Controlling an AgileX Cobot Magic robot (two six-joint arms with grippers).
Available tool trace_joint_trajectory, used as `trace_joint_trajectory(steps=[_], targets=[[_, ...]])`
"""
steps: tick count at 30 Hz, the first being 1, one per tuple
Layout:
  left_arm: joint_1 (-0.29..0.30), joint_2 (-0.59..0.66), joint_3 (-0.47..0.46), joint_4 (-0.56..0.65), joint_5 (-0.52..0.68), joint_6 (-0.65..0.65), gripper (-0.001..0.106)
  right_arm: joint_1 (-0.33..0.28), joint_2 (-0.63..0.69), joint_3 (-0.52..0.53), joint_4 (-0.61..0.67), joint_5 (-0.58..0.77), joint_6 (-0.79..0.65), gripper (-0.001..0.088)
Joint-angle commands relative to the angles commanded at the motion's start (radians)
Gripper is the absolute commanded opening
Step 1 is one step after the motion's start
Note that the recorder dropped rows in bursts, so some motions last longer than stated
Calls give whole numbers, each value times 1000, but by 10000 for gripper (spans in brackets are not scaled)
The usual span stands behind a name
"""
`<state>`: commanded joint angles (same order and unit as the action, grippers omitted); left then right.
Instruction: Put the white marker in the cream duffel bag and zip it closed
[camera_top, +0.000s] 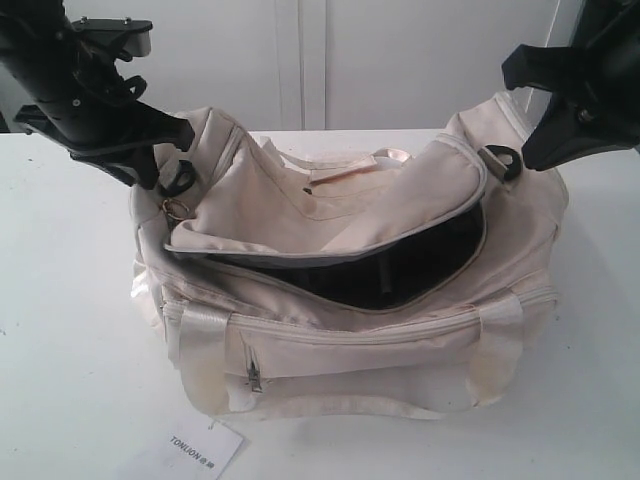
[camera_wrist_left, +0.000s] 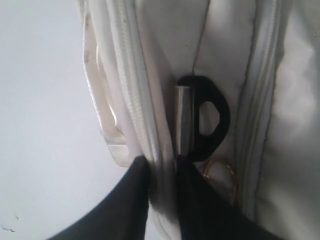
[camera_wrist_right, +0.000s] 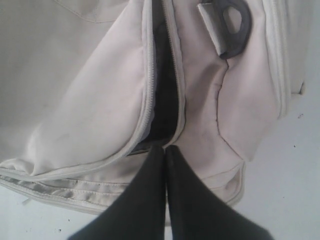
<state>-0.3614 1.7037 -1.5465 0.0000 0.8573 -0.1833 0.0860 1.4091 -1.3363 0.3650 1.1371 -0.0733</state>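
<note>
Your left tool (camera_wrist_left: 162, 162) is pinching the zip seam of the cream duffel bag (camera_top: 340, 345), your right tool (camera_wrist_right: 165, 148) is hanging closed empty at its opposite end, and the tag (camera_top: 195, 452) on the tabletop (camera_top: 70, 300) is reading "TONLION".

The exterior view looks down from in front at the whole bag (camera_top: 350, 330) on the tabletop (camera_top: 60, 320). The left wrist view looks along the left tool (camera_wrist_left: 162, 162), close on one bag end. The right wrist view looks along the right tool (camera_wrist_right: 165, 149) at the other end. The left ring (camera_wrist_left: 212, 120) and right ring (camera_wrist_right: 232, 25), just beyond the tools, also show in the exterior view.
</note>
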Motion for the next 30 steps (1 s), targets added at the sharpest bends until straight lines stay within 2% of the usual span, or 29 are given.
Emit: trace_joint_trajectory(steps=[3,8,16,21,25,26,30], targets=[[0,0,0,-7,-2,0,0,0,0,0,0,0,0,0],[0,0,0,-62,-24,3,0,3,0,0,4,-13,-20,0],[3,-25,0,-210,-83,86,0,3,0,0,38,-19,-64,0],[61,-28,-2,-388,-77,173,0,3,0,0,59,-19,-85,0],[126,-28,-2,-590,-53,282,0,6,0,0,186,-19,-194,0],[141,-28,-2,-646,-41,323,0,16,0,0,214,-19,-224,0],[180,-28,-2,-743,-1,424,0,63,0,0,284,-25,-321,0]])
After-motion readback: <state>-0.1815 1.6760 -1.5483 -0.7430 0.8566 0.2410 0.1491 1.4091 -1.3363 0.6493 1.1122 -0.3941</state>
